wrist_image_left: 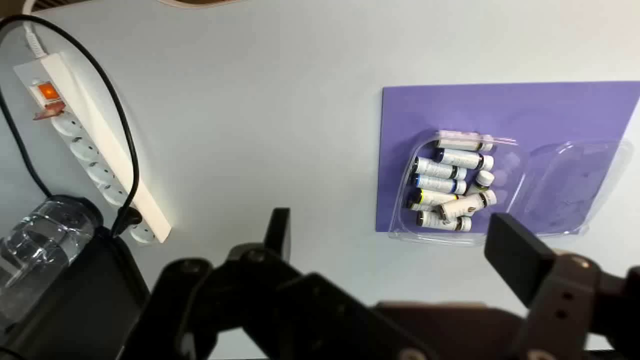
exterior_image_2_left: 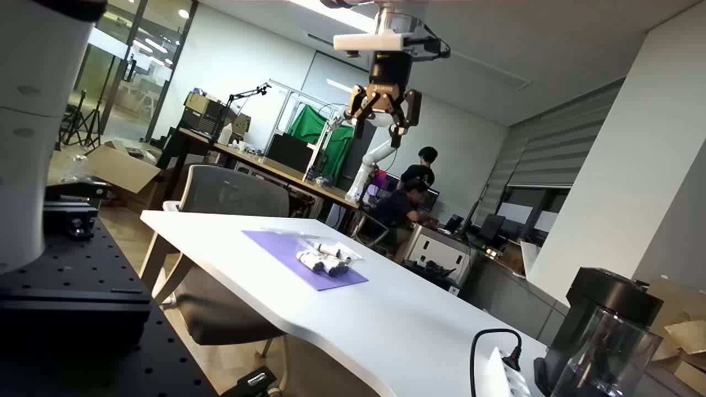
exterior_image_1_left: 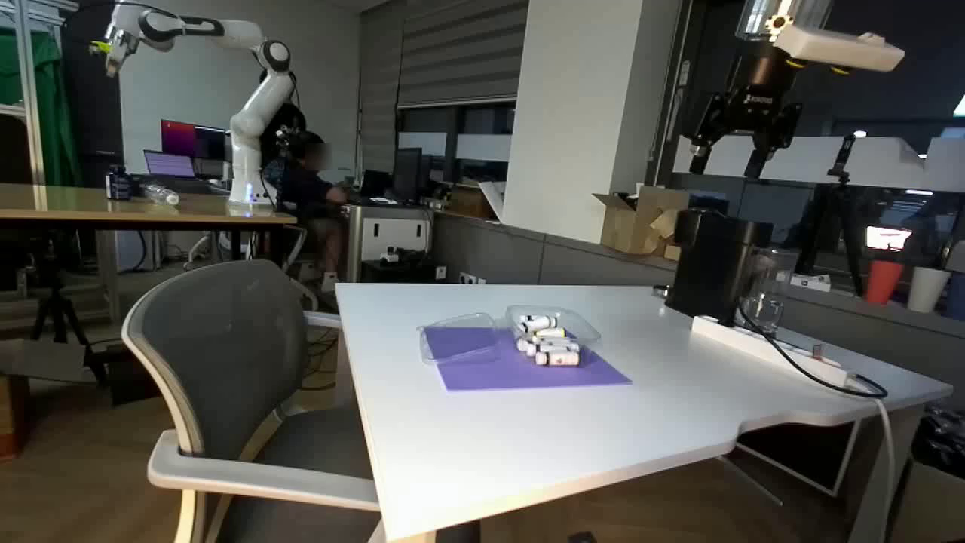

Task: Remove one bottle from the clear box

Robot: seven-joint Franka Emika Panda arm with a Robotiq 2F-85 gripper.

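Robotiq gripper (exterior_image_1_left: pixel 727 163), fingers (wrist_image_left: pixel 517 257) spread wide w/ nothing held b/w them, points down at a slight tilt high over the wht table (wrist_image_left: pixel 300 150), well apart from the clear box (wrist_image_left: pixel 452 239) in both exterior views. The box sits uncovered on the purple mat (wrist_image_left: pixel 450 107); in the wrist view its rim shows just past one mat edge. Inside: approx. nine small bottles (wrist_image_left: pixel 440 183) w/ wht labels, most on their sides, one aslant atop others, one tipped cap-up. A clear lid (wrist_image_left: pixel 565 190) lies just beside the box, partly off the mat; can't tell if the two are joined.

Farther along the table, a wht pwr strip (wrist_image_left: pixel 107 142) w/ lit orange switch (wrist_image_left: pixel 48 90) and plugged-in black cord (wrist_image_left: pixel 135 160) runs near a tall black block (exterior_image_1_left: pixel 709 264), clear vessel (exterior_image_1_left: pixel 769 283) next to it. Bkgd, in an exterior view: gray chair (exterior_image_1_left: pixel 226 354) at table's edge; 2nd wht robot arm (exterior_image_1_left: pixel 264 99) on a wood-top bench (exterior_image_1_left: pixel 203 202); open cardboard box (exterior_image_1_left: pixel 641 219); red cup (exterior_image_1_left: pixel 882 281) and wht cup (exterior_image_1_left: pixel 927 289), side by side. Two people (exterior_image_2_left: pixel 394 212), one seated, show in an exterior view near a wht cabinet (exterior_image_2_left: pixel 441 248).
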